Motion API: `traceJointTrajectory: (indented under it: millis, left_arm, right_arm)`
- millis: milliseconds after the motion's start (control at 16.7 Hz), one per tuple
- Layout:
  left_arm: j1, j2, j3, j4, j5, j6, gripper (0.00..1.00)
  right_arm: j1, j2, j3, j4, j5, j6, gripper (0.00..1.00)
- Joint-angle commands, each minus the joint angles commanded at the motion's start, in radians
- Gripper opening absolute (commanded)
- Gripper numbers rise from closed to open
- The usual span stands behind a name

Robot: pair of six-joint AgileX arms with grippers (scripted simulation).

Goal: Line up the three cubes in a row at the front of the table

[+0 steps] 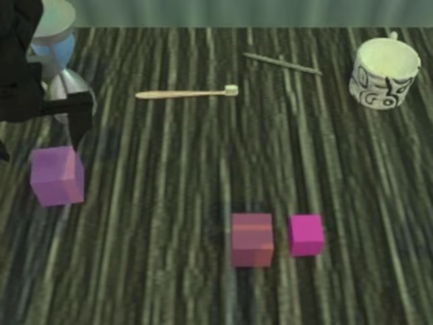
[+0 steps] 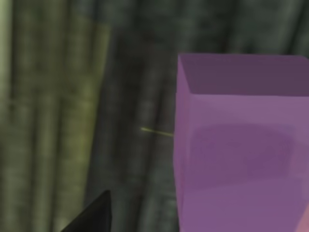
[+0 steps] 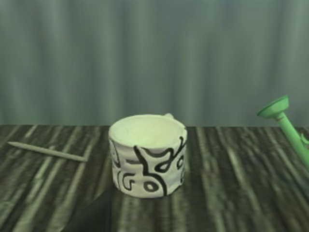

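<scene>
Streaked dark table [image 1: 203, 284] carries all; the left gripper [image 1: 67, 125] hangs upper left, fingers spread, just above the lilac cube [image 1: 57, 176]. Rose cube [image 1: 252, 239] and magenta cube [image 1: 306, 234] sit lower centre. Mug [image 1: 384, 81], toothbrush [image 1: 186, 93] and stick [image 1: 281, 63] lie along the top.

My left gripper [image 1: 64, 128] hangs over the lilac cube [image 1: 57, 176] at left; rose cube [image 1: 252, 239] and magenta cube [image 1: 305, 234] sit near-centre.

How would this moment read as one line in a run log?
left claw: above big lilac cube, left side | rose cube, magenta cube: side by side at front | right arm: out of top view
</scene>
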Motion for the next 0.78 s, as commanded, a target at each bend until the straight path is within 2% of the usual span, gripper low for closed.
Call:
traceJointTrajectory:
  millis: [420, 780]
  left_arm:
    - [-0.002, 0.095, -0.163, 0.269, 0.001, 0.002, 1.0]
    - [-0.002, 0.111, -0.187, 0.301, 0.001, 0.001, 1.0]
  right_arm:
    - [0.0, 0.0, 0.0, 0.0, 0.0, 0.0, 1.0]
    - [0.0, 0.0, 0.0, 0.0, 0.0, 0.0, 1.0]
